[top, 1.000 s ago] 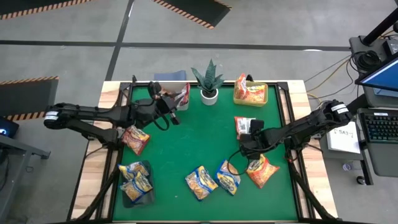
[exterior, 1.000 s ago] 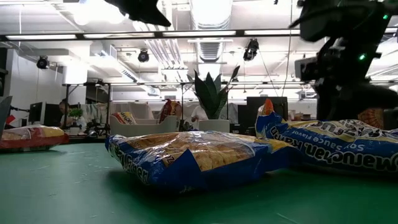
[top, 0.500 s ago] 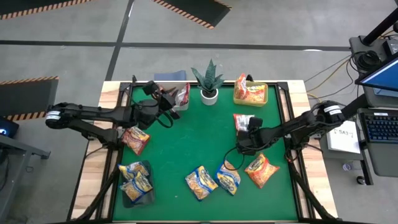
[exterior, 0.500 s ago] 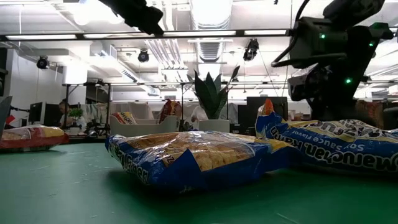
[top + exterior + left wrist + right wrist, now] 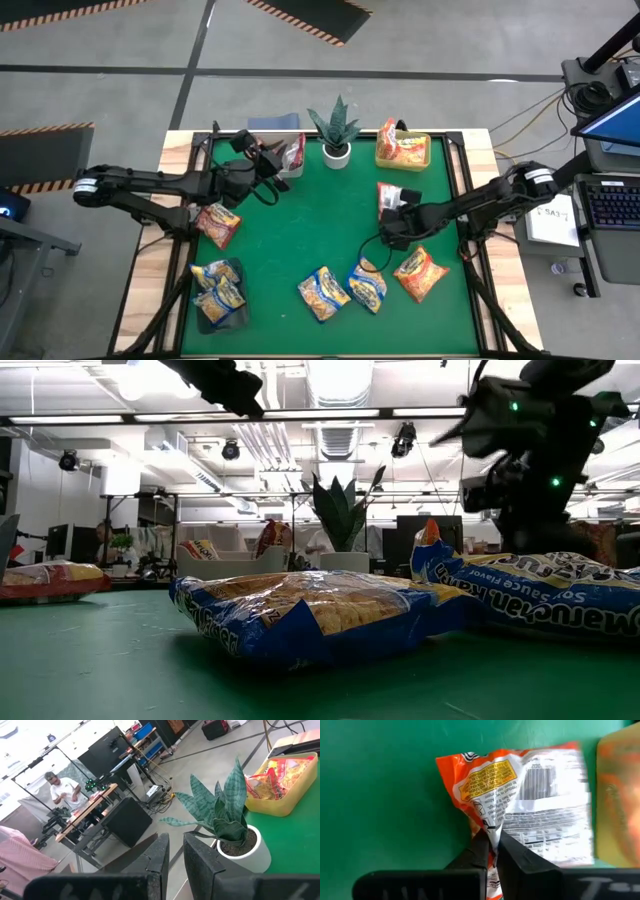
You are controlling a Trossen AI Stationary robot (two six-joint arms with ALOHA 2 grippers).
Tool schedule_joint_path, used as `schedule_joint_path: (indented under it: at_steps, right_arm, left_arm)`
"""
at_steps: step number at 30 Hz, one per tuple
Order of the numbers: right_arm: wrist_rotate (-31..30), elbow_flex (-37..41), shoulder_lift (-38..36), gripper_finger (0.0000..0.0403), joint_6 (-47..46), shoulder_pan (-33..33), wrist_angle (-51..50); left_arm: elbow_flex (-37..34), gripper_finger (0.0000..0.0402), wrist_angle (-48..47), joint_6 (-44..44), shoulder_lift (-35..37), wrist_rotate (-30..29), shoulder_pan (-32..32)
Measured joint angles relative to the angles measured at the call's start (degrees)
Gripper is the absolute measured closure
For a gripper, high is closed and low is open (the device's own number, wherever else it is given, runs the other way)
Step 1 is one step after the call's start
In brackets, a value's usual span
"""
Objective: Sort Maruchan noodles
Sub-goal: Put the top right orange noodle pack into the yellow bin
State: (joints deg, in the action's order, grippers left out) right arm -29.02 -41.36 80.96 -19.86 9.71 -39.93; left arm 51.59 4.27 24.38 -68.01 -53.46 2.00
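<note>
My right gripper (image 5: 392,222) is shut on an orange-red and white noodle packet (image 5: 391,198) that lies right of the mat's middle, its barcode side up (image 5: 540,805). Far left, my left gripper (image 5: 272,163) is raised beside a red packet (image 5: 292,152). Its fingers (image 5: 162,855) stand almost together, with nothing between them. An orange packet (image 5: 420,273) and two yellow-blue packets (image 5: 367,287) (image 5: 322,293) lie flat near the front edge. Another orange-red packet (image 5: 218,222) lies at the left. My right gripper pinches a puckered edge of the packet (image 5: 491,831) between its two fingers. The film is drawn up into a peak at the fingertips. The fingers come at it from above and from the near side. Whether the packet is clear of the mat, I cannot tell.
A yellow tray (image 5: 424,150) with packets stands far right, and a potted plant (image 5: 335,135) at the far middle. A grey bin (image 5: 291,155) is beside the plant. A dark tray (image 5: 236,268) with yellow-blue packets sits near left. Bare green mat (image 5: 320,220) lies in the middle.
My right gripper has moved toward the table's far side, away from the orange packet and onto the near edge of the orange-red and white packet. The orange packet stays flat on the mat.
</note>
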Motion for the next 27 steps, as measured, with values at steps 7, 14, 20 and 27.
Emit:
schedule_joint_path:
  at_steps: [7, 14, 20, 27]
  right_arm:
    - [8.0, -3.2, -5.0, 0.0394, -9.0, -5.2, 0.2]
    - [16.2, -5.0, -14.1, 0.0394, -18.0, -14.2, 0.4]
    - [21.6, -6.5, -23.7, 0.0394, -23.1, -24.1, 0.5]
    - [23.5, -7.7, -32.1, 0.0394, -23.7, -36.6, 1.6]
  left_arm:
    - [0.0, 0.0363, 0.0, 0.0, 0.0, 0.0, 0.0]
    - [0.0, 0.0363, 0.0, 0.0, 0.0, 0.0, 0.0]
    - [0.0, 0.0363, 0.0, 0.2, 0.0, 0.1, 0.0]
    - [0.0, 0.0363, 0.0, 0.2, 0.0, 0.1, 0.0]
